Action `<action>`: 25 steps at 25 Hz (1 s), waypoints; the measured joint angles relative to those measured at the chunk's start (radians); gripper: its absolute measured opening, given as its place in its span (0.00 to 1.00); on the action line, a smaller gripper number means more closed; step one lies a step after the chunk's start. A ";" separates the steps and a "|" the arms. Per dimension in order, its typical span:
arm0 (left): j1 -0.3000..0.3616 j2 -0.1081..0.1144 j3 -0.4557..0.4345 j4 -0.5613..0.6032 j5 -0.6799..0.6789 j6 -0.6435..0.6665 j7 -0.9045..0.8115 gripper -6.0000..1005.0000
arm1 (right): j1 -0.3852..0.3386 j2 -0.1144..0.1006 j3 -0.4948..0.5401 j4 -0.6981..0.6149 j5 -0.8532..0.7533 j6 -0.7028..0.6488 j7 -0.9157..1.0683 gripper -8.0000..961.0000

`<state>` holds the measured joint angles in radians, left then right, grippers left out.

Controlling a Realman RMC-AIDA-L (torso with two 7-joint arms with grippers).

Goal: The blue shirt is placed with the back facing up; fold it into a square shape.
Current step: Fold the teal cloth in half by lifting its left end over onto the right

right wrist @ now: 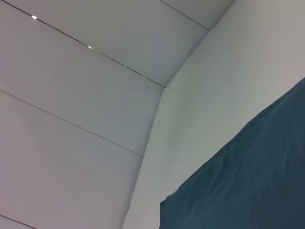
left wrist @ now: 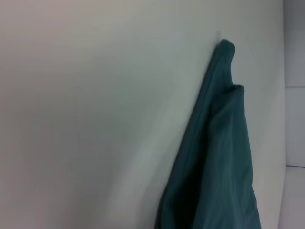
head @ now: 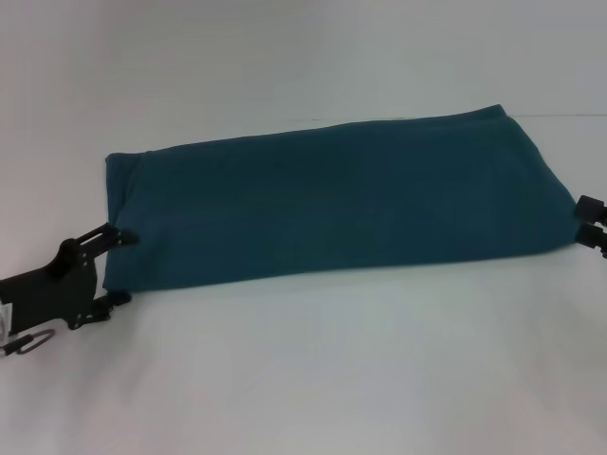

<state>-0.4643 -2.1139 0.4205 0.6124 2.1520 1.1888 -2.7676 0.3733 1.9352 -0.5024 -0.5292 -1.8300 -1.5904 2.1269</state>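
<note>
Shirt: the blue shirt (head: 322, 204) lies on the white table (head: 313, 370) folded into a long band, plain side up, long axis running left-right, right end slightly farther back. Left gripper (head: 112, 267) sits at the band's left end, fingers spread over the near-left corner, nothing clamped. Right gripper (head: 590, 226) is at the right edge, open. Bare tabletop in front and behind.
</note>
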 joint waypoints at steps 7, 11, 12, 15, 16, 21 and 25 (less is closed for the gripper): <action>-0.033 0.002 0.014 -0.018 0.000 -0.027 0.002 0.93 | -0.003 0.001 0.001 0.001 0.000 -0.002 -0.001 0.81; -0.054 0.003 0.027 -0.021 0.000 -0.055 -0.001 0.93 | -0.005 0.002 0.003 0.003 0.000 -0.002 -0.001 0.81; -0.057 0.003 0.028 -0.022 0.000 -0.060 -0.001 0.93 | -0.005 0.003 0.003 0.003 0.000 -0.002 -0.001 0.81; -0.064 0.001 0.028 -0.023 0.000 -0.079 0.002 0.93 | -0.005 0.002 0.004 0.008 0.000 -0.001 -0.002 0.81; -0.067 0.001 0.028 -0.024 0.000 -0.086 0.004 0.93 | -0.005 0.002 0.004 0.009 0.000 -0.001 -0.003 0.81; -0.077 0.000 0.047 -0.043 0.000 -0.115 0.008 0.93 | -0.005 0.001 0.006 0.011 0.000 -0.001 -0.004 0.81; -0.092 0.000 0.055 -0.049 -0.001 -0.125 0.021 0.91 | -0.003 0.001 0.007 0.012 0.000 0.000 -0.004 0.81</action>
<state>-0.5566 -2.1138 0.4752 0.5634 2.1513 1.0636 -2.7461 0.3700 1.9360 -0.4955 -0.5175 -1.8299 -1.5907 2.1230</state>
